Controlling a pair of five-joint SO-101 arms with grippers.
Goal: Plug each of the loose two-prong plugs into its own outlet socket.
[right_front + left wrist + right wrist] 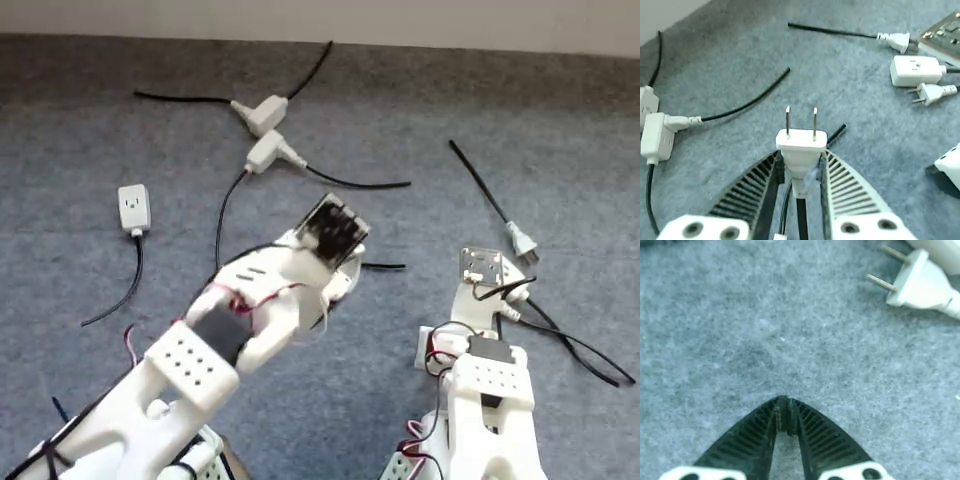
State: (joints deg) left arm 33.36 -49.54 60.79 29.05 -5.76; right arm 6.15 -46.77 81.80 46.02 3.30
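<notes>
At 9 o'clock on the bench [90, 120] in the high view, a lone outlet socket [134, 207] lies face up, its cord trailing toward 6 o'clock. Toward 12 o'clock, two white connector bodies [265, 132] sit just beside each other; I cannot tell whether either is free.

Mid-bench, the left gripper [801, 156] pinches a two-prong plug [801, 140] by its body, its cord running back between the jaws. The plug's long axis follows the gripper's reach, and the prongs lead away from the wrist, toward about 1 o'clock in the high view.

To seat it well, the arm probably has to turn the prongs onto a socket's face, match the blade pair to the slots, then press straight along the plug's axis. A skewed push would likely slide the loose socket.

At 4 o'clock, the right gripper [787, 415] hangs low over the bench, jaws pressed together on nothing. A loose plug [920, 282] lies near it.
</notes>
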